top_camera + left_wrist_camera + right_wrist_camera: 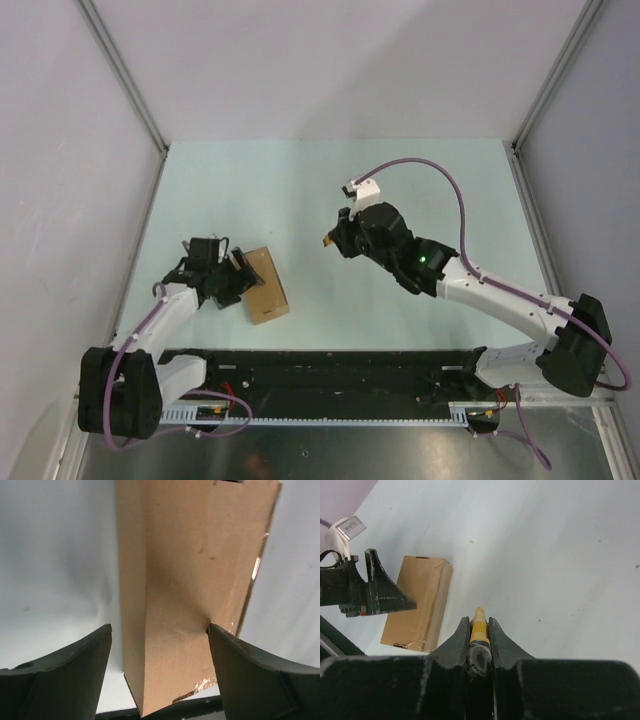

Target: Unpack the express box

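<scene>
The express box (266, 285), a flat brown cardboard carton with clear tape at its end, lies on the table left of centre. My left gripper (235, 275) is open and straddles its left edge. In the left wrist view the box (185, 580) sits between the fingers: the right finger (255, 675) is over its top and the left finger (75, 670) stands a gap away. My right gripper (479, 622) hovers right of the box (417, 602), shut on a yellow-black utility knife (479, 630) whose tip pokes out past the fingertips.
The pale table (330, 190) is bounded by grey walls at the back and both sides. A black rail (330, 370) runs along the near edge just in front of the box. The right arm's purple cable (455, 190) arcs above the table.
</scene>
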`<state>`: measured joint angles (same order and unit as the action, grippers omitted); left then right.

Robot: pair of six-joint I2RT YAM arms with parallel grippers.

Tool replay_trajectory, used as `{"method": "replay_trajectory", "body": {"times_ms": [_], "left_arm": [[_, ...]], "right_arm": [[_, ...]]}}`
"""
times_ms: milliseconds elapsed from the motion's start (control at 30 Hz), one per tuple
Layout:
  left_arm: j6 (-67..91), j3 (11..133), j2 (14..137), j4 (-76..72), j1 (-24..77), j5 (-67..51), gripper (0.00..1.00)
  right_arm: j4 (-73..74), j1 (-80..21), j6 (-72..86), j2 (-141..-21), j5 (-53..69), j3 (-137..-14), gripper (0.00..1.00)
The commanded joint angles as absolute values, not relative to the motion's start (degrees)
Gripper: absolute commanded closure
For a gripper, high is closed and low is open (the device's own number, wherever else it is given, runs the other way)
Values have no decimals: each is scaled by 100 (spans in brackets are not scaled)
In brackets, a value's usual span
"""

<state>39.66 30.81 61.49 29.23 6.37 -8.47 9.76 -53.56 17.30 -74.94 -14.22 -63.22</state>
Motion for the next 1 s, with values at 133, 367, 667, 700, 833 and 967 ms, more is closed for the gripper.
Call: {"method": "replay_trajectory", "body": {"times_ms": [133,367,667,700,833,967], "left_arm": [[4166,2952,6608,1180,817,-2302,22],[4464,3620,8032,572,1397,-2364,25],[4536,4069,8587,316,1635,-2320,15],[4500,4087,8587,316,1635,-2303,13],[4307,4201,8718,316,1635,-2276,9],[4175,4359,8885,316,1626,-2285,8]], "right_arm": [[1178,-5379,1916,-7418,-1854,-6267,100],[616,-5554,1837,-7550,-2283,-5906,100],[62,-5862,1951,-7954,-3409,-5871,100],[62,-5854,1890,-7963,-3358,-5871,100],[-377,-5827,1758,-8085,-2902,-5880,100],[-641,-5827,1793,-8349,-2874,-5897,100]]}}
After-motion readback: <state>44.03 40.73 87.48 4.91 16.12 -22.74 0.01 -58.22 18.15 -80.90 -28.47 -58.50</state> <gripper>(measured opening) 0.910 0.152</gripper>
